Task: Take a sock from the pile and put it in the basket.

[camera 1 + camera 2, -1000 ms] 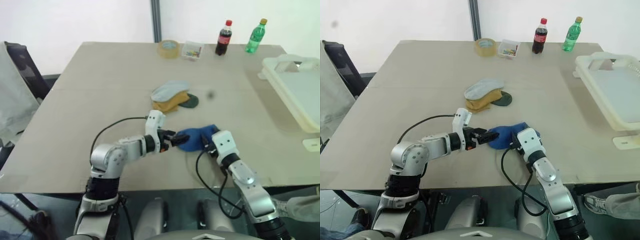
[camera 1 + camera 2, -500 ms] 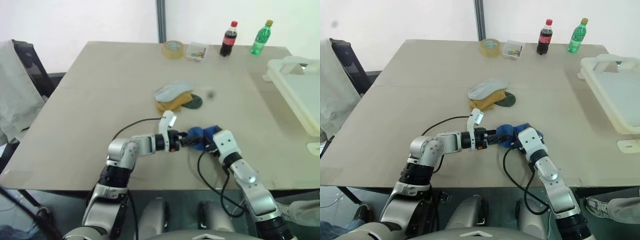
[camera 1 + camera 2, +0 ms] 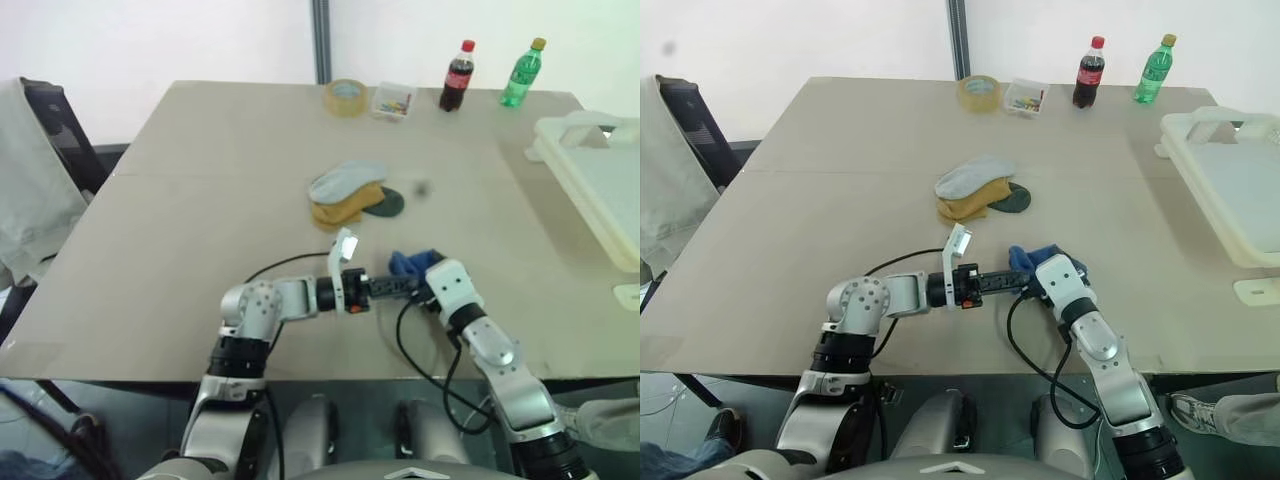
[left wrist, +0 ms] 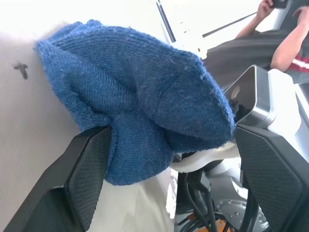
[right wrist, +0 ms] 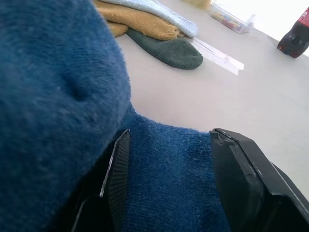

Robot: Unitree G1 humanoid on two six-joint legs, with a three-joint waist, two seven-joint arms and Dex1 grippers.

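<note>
Blue sock [image 3: 408, 264] between right gripper's part-open fingers, clear of the pile [image 3: 350, 193].
Left gripper [image 4: 166, 181] spread wide around it, not clamped. Next, probably: carry to basket [image 3: 600, 170], far right.

Far edge of beige tabletop [image 3: 200, 200]: tape roll [image 3: 342, 97], small clear box [image 3: 390, 101] of coloured bits right beside it, then cola bottle [image 3: 456, 76] and green bottle [image 3: 522, 73], both upright. Dark chair [image 3: 55, 130] off left side, pale cloth [image 3: 35, 210] draped nearby.
</note>
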